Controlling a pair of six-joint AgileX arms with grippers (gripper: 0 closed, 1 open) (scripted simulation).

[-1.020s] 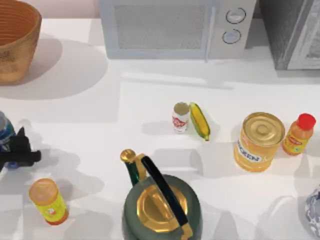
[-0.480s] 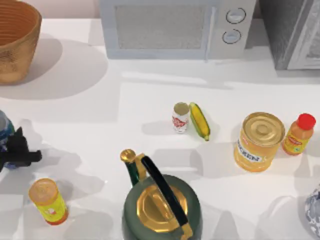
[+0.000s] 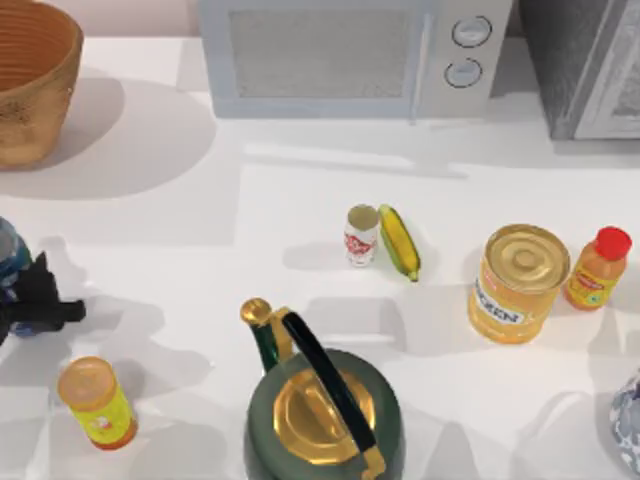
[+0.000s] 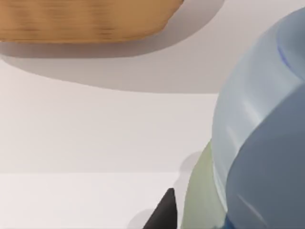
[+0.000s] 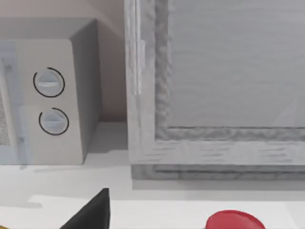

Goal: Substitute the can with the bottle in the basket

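Over at the table's left edge, my left gripper (image 3: 22,300) is right up against the bottle (image 3: 8,262), its black fingers reaching along the clear-blue body. Whether the jaws have actually clamped on it I cannot tell. From the left wrist view the bottle (image 4: 259,133) looms huge and pale blue, with a black fingertip (image 4: 162,214) poking up beside it and the basket (image 4: 90,21) across the white table (image 4: 95,133).

The basket (image 3: 30,80) sits in the far left corner of the top view, tan wicker with ribbed walls, well apart from the bottle. The can (image 3: 361,235) stands upright out on the open table (image 3: 200,220) near the middle, touching or just beside a banana.

Near the front stands a green kettle (image 3: 322,410) with a gold lid, and a yellow-green cylinder (image 3: 97,403) to its left. On the right, a large yellow tin (image 3: 517,283) and an orange bottle (image 3: 598,267) stand side by side.

A microwave (image 3: 350,55) lines the back edge. The right wrist view shows the microwave's dials (image 5: 50,102) and a black fingertip (image 5: 93,212) of my right arm.
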